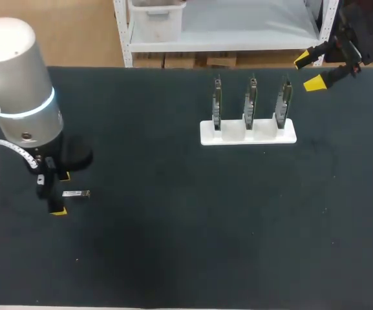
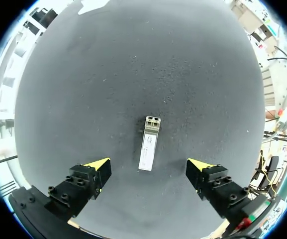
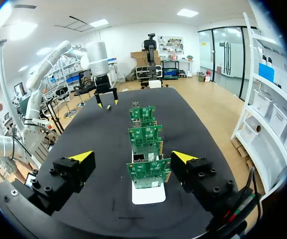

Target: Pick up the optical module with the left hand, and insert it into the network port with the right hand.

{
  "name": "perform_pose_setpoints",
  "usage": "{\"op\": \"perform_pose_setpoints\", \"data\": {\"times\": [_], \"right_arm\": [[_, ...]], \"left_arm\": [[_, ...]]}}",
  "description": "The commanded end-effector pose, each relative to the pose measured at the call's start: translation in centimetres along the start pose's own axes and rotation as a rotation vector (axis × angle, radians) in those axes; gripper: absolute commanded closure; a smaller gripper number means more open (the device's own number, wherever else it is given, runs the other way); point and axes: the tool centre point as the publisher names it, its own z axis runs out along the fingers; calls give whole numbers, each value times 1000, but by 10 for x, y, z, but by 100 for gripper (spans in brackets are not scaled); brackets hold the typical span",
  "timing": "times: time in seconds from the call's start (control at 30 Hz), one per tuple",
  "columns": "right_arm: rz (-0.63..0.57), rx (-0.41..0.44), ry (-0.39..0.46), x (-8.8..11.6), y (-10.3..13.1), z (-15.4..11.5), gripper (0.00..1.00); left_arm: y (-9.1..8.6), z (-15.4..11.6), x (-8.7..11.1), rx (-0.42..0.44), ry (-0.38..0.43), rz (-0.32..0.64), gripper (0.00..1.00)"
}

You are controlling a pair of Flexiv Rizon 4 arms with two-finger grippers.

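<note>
Bare table (image 1: 173, 232) lies open across the frame's middle and bottom. Upper right of centre, a white stand (image 1: 248, 137) with three upright boards (image 1: 251, 100) bars the way, narrow gaps between them. The optical module (image 1: 76, 194) lies flat at the left.

Our left arm (image 1: 18, 84) hides most of the left gripper (image 1: 61, 194) from above. Our right arm (image 1: 367, 32) is cut off at the head view's corner.

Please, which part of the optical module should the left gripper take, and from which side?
Probably its two long sides, near mid-length, coming straight down from above. The optical module lies flat, long sides facing the fingers of the open left gripper.
</note>
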Motion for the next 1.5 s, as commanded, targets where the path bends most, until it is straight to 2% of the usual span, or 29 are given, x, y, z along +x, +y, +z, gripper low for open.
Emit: {"op": "perform_pose_setpoints", "data": {"times": [0.03, 0.53, 0.57, 0.63, 0.67, 0.7, 1.17, 1.5], "right_arm": [[-1, 5, 1, 0, 2, 0, 0], [-1, 5, 1, 0, 2, 0, 0], [-1, 5, 1, 0, 2, 0, 0], [-1, 5, 1, 0, 2, 0, 0], [-1, 5, 1, 0, 2, 0, 0], [-1, 5, 1, 0, 2, 0, 0], [-1, 5, 1, 0, 2, 0, 0], [-1, 5, 1, 0, 2, 0, 0]], "left_arm": [[2, 2, -2, 9, -3, 5, 0], [3, 2, -7, 22, -11, 9, 1], [3, 2, -7, 24, -10, 8, 51], [3, 3, -7, 25, -8, 6, 75], [3, 3, -7, 26, -8, 5, 98], [3, 3, -7, 25, -7, 5, 100], [4, 5, -8, 28, -7, 8, 100], [15, -1, -11, 1, -25, 3, 100]]}}
